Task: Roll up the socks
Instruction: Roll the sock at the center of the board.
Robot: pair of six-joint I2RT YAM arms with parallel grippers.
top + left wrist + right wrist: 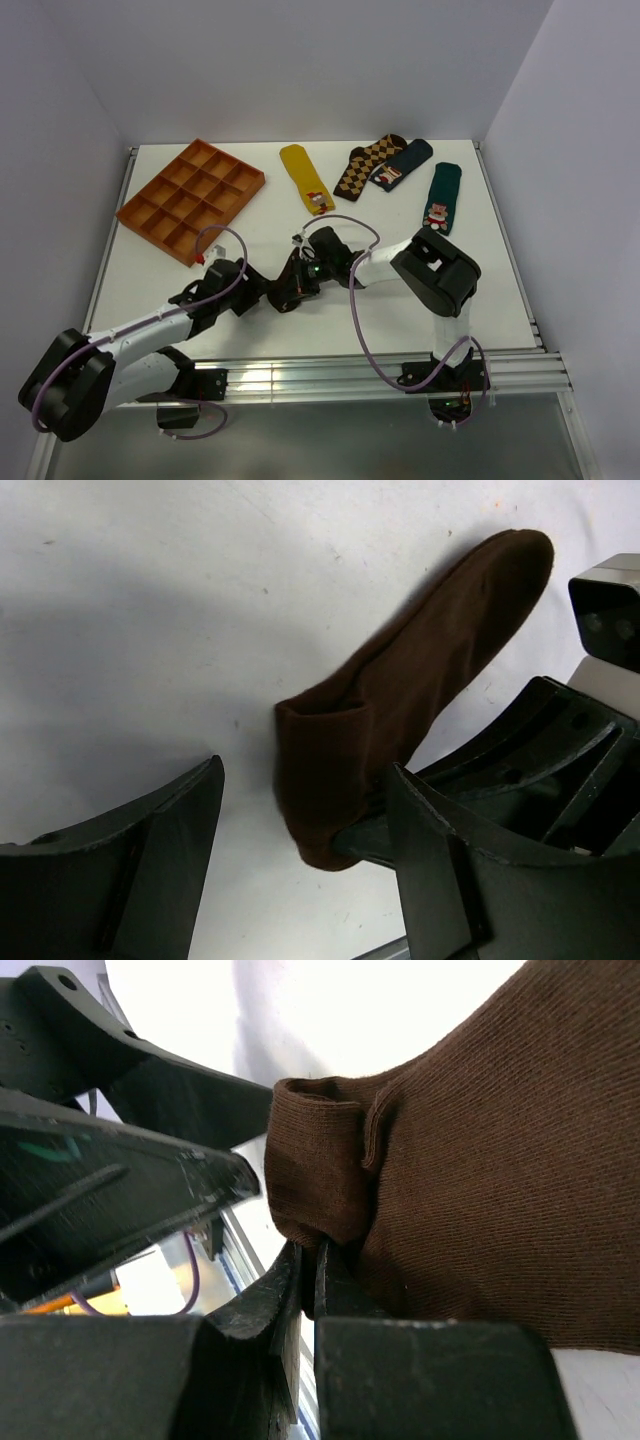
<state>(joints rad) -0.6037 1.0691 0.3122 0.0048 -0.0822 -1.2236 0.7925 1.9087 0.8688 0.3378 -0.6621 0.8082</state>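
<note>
Sock [400, 700] dark brown, one end folded over; right fingers [255, 1315] clamped on fold; left fingers [170, 850] apart around it.

Left gripper [300, 815] agape; right gripper [310, 1265] apparently clamped.

Overhead view, bystander items only.

- White table [500, 285], closed in on three sides by pale walls [300, 70].
- Far left: orange tray [232, 160], divided into a grid of square compartments and set at an angle to the table edges.
- Right of the tray, well apart from it: mustard yellow sock [305, 178], lying flat, with a small red-and-white motif at its near end.
- Next right: brown-and-tan diamond sock [367, 165].
- Dark navy sock [402, 163] lies just beside it (far ends touching or overlapping, cannot tell which).
- Farthest right, on its own: dark green sock [441, 198], with a small printed figure towards its near end.
</note>
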